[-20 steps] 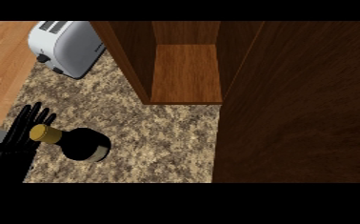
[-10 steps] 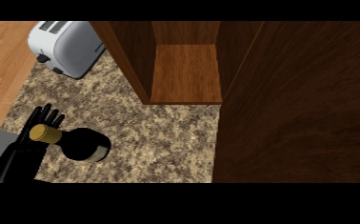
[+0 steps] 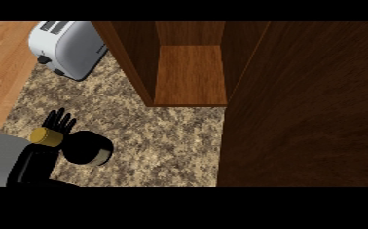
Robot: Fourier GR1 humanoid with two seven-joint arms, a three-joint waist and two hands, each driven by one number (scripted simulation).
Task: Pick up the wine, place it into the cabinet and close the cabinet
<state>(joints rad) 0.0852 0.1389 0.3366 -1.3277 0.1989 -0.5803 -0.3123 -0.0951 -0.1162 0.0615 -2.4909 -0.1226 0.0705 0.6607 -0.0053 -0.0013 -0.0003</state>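
**A:** Far left, what's in shot?

**B:** A strip of pale wooden floor [image 3: 14, 67], then a rounded silver toaster [image 3: 68, 47] with two dark slots, sitting on the speckled brown-and-cream stone table [image 3: 158, 140].

**A:** And the robot?

**B:** Only the left hand [image 3: 54, 125], black, rising from the lower left corner on its dark wrist. Its fingers [image 3: 61, 118] are spread and straight, fanned behind the neck of the wine [image 3: 86, 147]. Whether they touch the glass cannot be told.

**A:** The bottle itself?

**B:** Seen from above: a glossy black round body with a gold-capped top, on the table at lower left, just right of the hand and well apart from the cabinet.

**A:** Moving right?

**B:** The cabinet [image 3: 191, 77], warm reddish wood with a visible grain, stands open, showing a flat shelf between dark side walls. Its door [image 3: 302, 106], a broad slab of darker wood, fills the right side.
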